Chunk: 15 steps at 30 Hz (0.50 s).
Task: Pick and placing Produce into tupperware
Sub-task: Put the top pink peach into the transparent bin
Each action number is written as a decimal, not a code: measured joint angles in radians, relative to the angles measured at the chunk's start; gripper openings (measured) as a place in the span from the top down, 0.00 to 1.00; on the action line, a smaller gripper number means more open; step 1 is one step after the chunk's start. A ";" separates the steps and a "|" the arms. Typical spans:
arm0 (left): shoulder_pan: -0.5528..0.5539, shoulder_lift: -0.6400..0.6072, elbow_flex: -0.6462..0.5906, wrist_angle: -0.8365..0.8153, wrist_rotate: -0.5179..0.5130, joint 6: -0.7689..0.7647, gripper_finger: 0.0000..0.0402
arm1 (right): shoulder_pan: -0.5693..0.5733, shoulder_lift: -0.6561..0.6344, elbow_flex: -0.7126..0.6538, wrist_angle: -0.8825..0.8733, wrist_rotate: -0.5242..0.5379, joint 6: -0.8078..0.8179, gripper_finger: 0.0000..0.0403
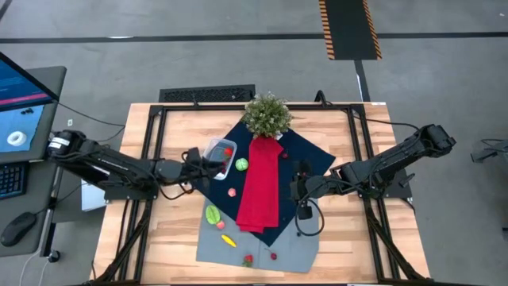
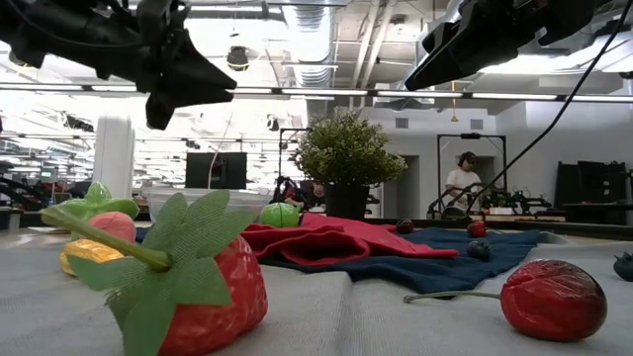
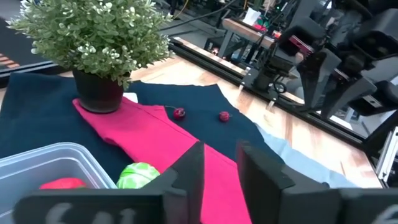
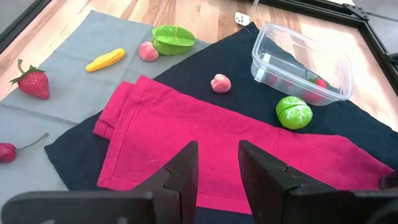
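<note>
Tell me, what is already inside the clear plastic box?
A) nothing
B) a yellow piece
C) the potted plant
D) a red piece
D: a red piece lies inside the clear box, seen through its wall in the right wrist view, while the yellow piece still lies out on the grey cloth.

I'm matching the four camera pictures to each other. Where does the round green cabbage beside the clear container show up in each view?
High view: green cabbage just right of the tupperware.
Low view: centre, before the plant pot.
Left wrist view: bottom, beside the tupperware.
Right wrist view: right, below the tupperware.
Shared landmark: the red cloth next to it.
</note>
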State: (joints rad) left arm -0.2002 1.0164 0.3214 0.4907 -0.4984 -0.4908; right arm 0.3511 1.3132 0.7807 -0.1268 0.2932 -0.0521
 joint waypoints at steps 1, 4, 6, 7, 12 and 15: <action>-0.008 0.000 0.000 -0.001 -0.013 0.000 0.74 | 0.000 0.000 0.000 0.000 0.000 0.000 0.66; -0.029 0.000 0.000 -0.001 -0.039 -0.007 0.64 | 0.000 0.000 0.000 0.000 0.000 0.000 0.66; -0.035 0.000 0.000 -0.002 -0.044 -0.042 0.57 | 0.000 0.000 0.000 0.000 0.000 0.000 0.66; -0.037 0.000 0.000 -0.002 -0.039 -0.052 0.54 | 0.000 0.000 0.000 0.000 0.000 0.000 0.66; -0.073 0.019 0.000 0.018 -0.033 -0.098 0.45 | 0.000 0.000 0.000 0.000 0.000 0.000 0.66; -0.112 0.074 0.008 0.082 -0.044 -0.078 0.44 | 0.000 0.000 0.000 -0.001 0.000 0.000 0.66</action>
State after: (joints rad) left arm -0.3117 1.0901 0.3289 0.5732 -0.5423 -0.5688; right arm 0.3511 1.3132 0.7807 -0.1276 0.2932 -0.0521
